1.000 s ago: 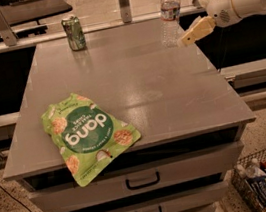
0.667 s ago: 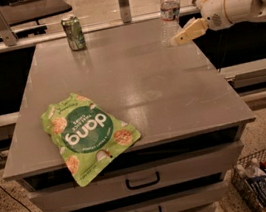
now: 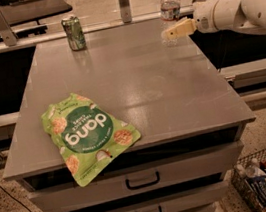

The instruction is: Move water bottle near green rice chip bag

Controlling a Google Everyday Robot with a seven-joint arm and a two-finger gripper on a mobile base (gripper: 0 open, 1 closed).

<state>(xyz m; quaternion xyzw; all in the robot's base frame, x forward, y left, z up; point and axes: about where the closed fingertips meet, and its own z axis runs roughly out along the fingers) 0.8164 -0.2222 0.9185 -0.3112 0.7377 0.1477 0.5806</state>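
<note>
The gripper (image 3: 167, 34) has slid inward over the table's (image 3: 143, 76) far right edge within 1 second and now reaches the lower body of the water bottle (image 3: 170, 5), which stands unmoved at the table's far right corner. I cannot tell whether the pincer is apart or clamped. The green rice chip bag (image 3: 89, 133) lies at the table's front left edge, so the carry likely remains.
</note>
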